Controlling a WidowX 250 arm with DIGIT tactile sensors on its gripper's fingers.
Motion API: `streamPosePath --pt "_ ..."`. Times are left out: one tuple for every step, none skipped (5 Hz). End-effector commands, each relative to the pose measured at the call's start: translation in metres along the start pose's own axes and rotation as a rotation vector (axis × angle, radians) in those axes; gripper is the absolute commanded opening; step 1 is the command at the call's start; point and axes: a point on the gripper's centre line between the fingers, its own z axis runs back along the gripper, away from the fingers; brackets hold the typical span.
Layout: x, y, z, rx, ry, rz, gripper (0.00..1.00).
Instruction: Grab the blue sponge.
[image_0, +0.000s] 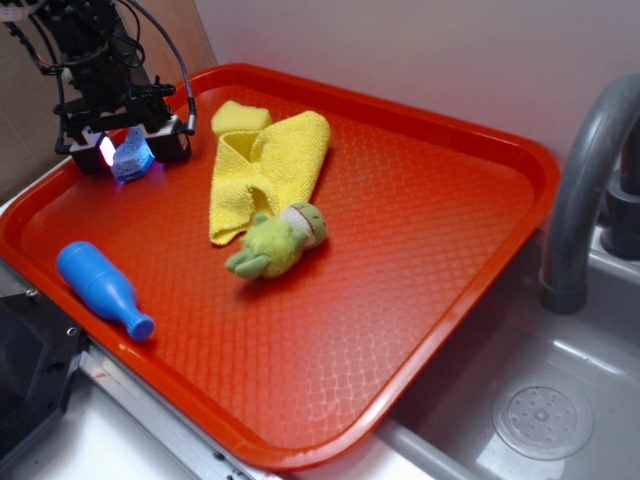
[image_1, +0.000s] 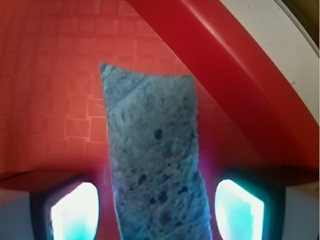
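The blue sponge (image_0: 131, 160) is a pale, porous foam block at the back left corner of the red tray (image_0: 420, 200). My gripper (image_0: 131, 148) reaches down over it, with one finger on each side. In the wrist view the sponge (image_1: 150, 140) stands on edge between the two glowing pads (image_1: 75, 212), and red tray (image_1: 50, 75) shows on either side of it. The gripper (image_1: 157, 210) is open around the sponge, its pads close to the foam but apart from it.
A yellow sponge (image_0: 240, 117) and a yellow cloth (image_0: 270, 165) lie just right of the gripper. A green plush toy (image_0: 278, 242) lies mid-tray, and a blue plastic bottle (image_0: 100, 288) near the front left rim. A grey faucet (image_0: 585, 170) and sink (image_0: 470, 400) are at the right.
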Motion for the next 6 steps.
streamPosePath --pt "0.011 0.010 0.011 -0.009 -0.060 -0.007 0.00" --pt "0.012 0.010 0.011 -0.008 -0.063 -0.008 0.00" --pt "0.012 0.008 0.014 -0.012 -0.072 -0.021 0.00" --pt "0.011 0.004 0.025 -0.011 -0.075 -0.074 0.00" --pt "0.002 -0.007 0.065 -0.104 -0.095 -0.200 0.00" --pt "-0.010 -0.021 0.103 -0.126 -0.119 -0.237 0.00"
